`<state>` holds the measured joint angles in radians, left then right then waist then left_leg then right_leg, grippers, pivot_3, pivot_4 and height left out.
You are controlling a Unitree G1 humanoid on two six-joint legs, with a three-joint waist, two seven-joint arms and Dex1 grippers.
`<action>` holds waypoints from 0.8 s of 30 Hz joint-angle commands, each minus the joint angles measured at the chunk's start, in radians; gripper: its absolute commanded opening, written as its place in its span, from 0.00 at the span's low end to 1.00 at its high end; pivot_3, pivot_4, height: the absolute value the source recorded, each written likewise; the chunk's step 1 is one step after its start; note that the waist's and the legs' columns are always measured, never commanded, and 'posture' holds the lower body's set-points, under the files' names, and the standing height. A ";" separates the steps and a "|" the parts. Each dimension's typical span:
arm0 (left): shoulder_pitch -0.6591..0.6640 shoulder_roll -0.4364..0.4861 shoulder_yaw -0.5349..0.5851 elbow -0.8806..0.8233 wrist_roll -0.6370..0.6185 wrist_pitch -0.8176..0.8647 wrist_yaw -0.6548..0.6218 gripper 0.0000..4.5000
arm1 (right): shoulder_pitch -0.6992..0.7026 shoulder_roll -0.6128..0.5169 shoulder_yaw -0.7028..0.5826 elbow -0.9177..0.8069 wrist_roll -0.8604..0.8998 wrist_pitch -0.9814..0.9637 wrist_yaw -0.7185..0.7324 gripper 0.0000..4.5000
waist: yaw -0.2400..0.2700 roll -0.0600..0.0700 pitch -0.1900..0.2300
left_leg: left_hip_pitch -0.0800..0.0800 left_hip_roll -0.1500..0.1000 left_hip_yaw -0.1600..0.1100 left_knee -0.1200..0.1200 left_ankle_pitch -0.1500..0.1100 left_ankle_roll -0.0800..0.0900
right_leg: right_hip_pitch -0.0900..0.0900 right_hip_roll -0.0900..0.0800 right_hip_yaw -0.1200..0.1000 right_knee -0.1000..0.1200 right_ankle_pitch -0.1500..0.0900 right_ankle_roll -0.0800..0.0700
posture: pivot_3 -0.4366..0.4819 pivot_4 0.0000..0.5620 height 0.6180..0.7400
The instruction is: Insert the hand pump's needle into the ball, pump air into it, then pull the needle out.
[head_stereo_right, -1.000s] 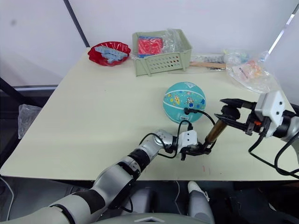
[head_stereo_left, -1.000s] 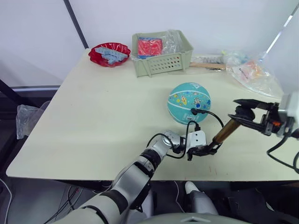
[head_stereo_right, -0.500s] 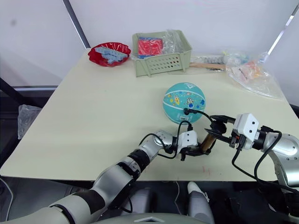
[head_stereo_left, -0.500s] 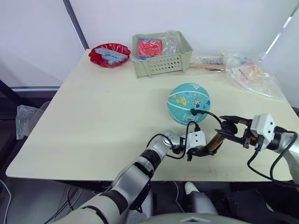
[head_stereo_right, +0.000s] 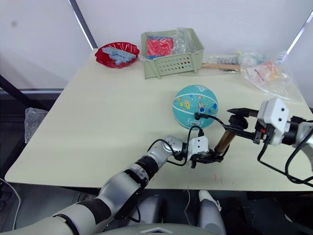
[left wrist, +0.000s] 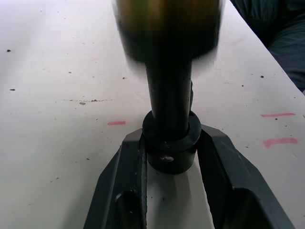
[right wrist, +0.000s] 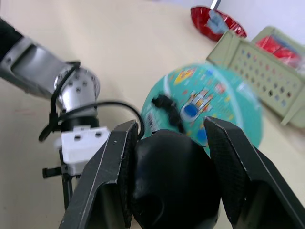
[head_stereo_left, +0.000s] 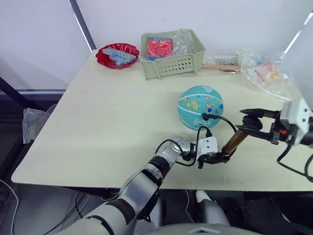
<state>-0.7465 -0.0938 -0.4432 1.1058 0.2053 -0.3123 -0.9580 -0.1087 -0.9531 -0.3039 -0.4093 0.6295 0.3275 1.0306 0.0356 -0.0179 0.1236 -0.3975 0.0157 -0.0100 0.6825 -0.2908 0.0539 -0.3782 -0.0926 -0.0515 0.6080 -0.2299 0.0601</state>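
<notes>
Left eye view: pale cream desk [head_stereo_left: 98,122], matte, against a white wall with a dark diagonal bar at the back left. Left wrist view: desk surface speckled with small dark flecks, short red marks [left wrist: 116,123] near the pump base.

Ball [head_stereo_left: 200,107] on the desk right of centre, teal with cartoon prints; white barcode label seen in right wrist view [right wrist: 151,121], print too small to read. No legible brand or writing anywhere.

Needle fitting [head_stereo_left: 204,116] seated in the ball's near side, pin itself not visible. Black hose [head_stereo_left: 226,122] loops from the fitting down to the pump [head_stereo_left: 234,141].

Pump tilted, bronze barrel rising toward the right, base end low near the front edge of the desk.

Left pincer [head_stereo_left: 213,159] closed on the pump's black base end; left wrist view shows both fingers [left wrist: 131,181] pressed against the round black collar.

Right pincer [head_stereo_left: 252,121] closed around the pump's black handle; right wrist view shows the handle [right wrist: 171,181] between its two fingers.

Back of desk: green perforated basket [head_stereo_left: 171,61] holding red and clear-wrapped packets, red bowl [head_stereo_left: 116,55] with pale blue pieces to its left. Back right: clear plastic bags [head_stereo_left: 266,73] and a wooden stick [head_stereo_left: 220,67]. Crumpled clear bag [head_stereo_left: 32,134] off the desk's left edge.
</notes>
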 commanded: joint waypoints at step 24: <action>0.066 0.076 -0.070 0.124 0.107 0.086 0.002 0.23 | 0.086 -0.008 -0.059 -0.052 0.027 0.065 0.031 0.37 | -0.003 -0.010 -0.004 | 0.001 0.001 0.000 0.000 0.000 0.000 | 0.001 -0.003 0.001 0.000 0.000 0.000 | 0.48 0.27 0.98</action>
<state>-0.7406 -0.0856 -0.4464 1.1059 0.2093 -0.3131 -0.9546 -0.0681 -0.9671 -0.4335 -0.4806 0.7075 0.4001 1.0282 0.0324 -0.0276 0.1191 -0.3958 0.0172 -0.0099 0.6828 -0.2908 0.0539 -0.3775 -0.0956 -0.0504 0.6082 -0.2299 0.0601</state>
